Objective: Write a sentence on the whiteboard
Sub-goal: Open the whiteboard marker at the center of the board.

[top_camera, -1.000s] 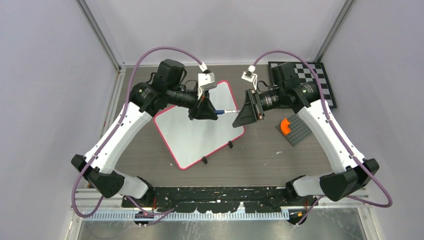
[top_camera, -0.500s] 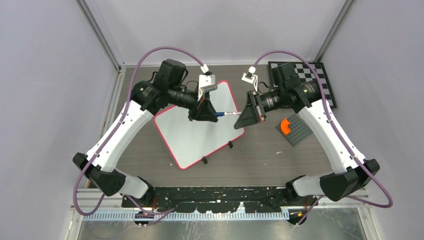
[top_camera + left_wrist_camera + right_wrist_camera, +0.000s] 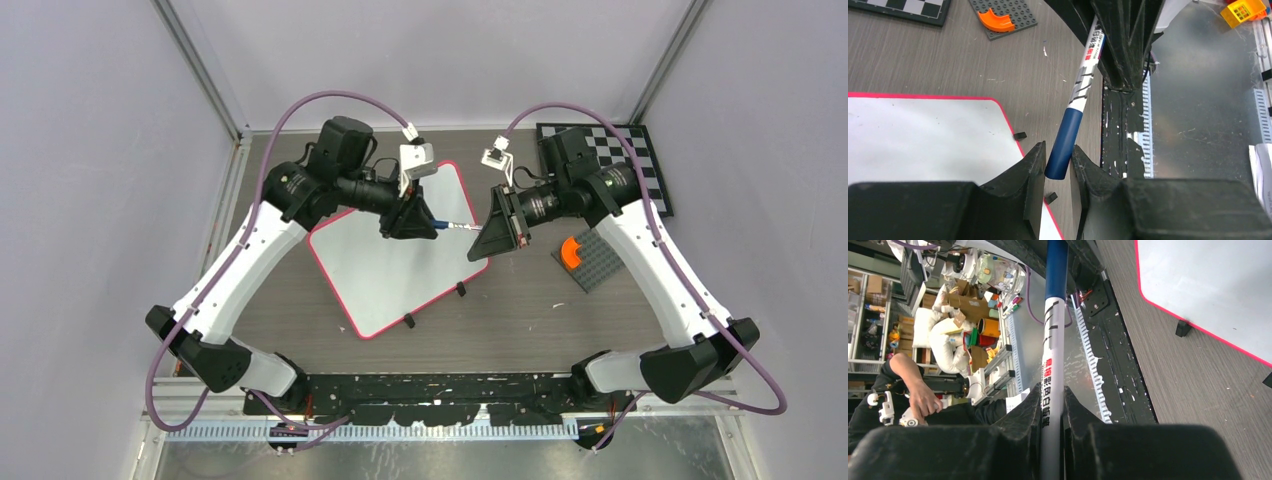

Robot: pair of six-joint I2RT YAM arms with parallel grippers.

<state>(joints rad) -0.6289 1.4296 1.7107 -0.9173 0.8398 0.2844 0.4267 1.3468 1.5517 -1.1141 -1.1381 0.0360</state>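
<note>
The whiteboard (image 3: 400,270) lies tilted on the table, white with a red-pink rim; no blue sentence shows on it. It also shows in the left wrist view (image 3: 923,135) and the right wrist view (image 3: 1208,285). A marker (image 3: 455,227) with a white barrel and a blue cap hangs level above the board's right corner, between both grippers. My left gripper (image 3: 432,226) is slightly open around the blue cap (image 3: 1063,145). My right gripper (image 3: 478,230) is shut on the white barrel (image 3: 1053,350).
Two black clips (image 3: 409,321) sit on the board's near edge. A black-and-white checkerboard (image 3: 630,150) lies at the back right. A grey baseplate (image 3: 600,265) with an orange curved piece (image 3: 572,250) lies right of the board. The arms' base rail runs along the near edge.
The two grippers have barely moved; about as much of the marker shows between them. The right gripper has closed on the barrel and the left fingers have opened slightly.
</note>
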